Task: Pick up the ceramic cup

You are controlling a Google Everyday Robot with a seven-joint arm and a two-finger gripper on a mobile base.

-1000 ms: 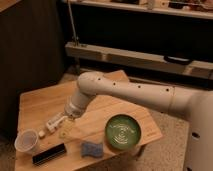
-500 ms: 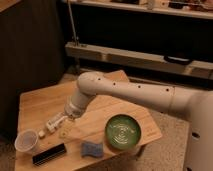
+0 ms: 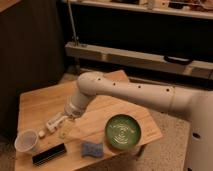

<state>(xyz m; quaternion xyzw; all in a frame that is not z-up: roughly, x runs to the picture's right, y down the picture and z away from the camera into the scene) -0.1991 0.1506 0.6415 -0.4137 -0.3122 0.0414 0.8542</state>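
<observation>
Hardly any movement is seen since the earlier frames: the gripper (image 3: 59, 123) is held well above the slatted wooden table (image 3: 37, 102), how wide it stands cannot be told, and the pale, tapered, handleless ceramic cup (image 3: 26, 141) is seen upright near the front-left corner, apart from it.

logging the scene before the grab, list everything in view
table: 1, light wood, centre left
ceramic cup: 1, pale white, front left corner
black bar: 1, black, front edge beside cup
sponge: 1, blue, front edge
dish: 1, green, front right
small white object: 1, white, right of cup
shelving: 1, dark, behind table
arm: 1, white, reaching from right
gripper: 1, pale, well above table, right of cup
</observation>
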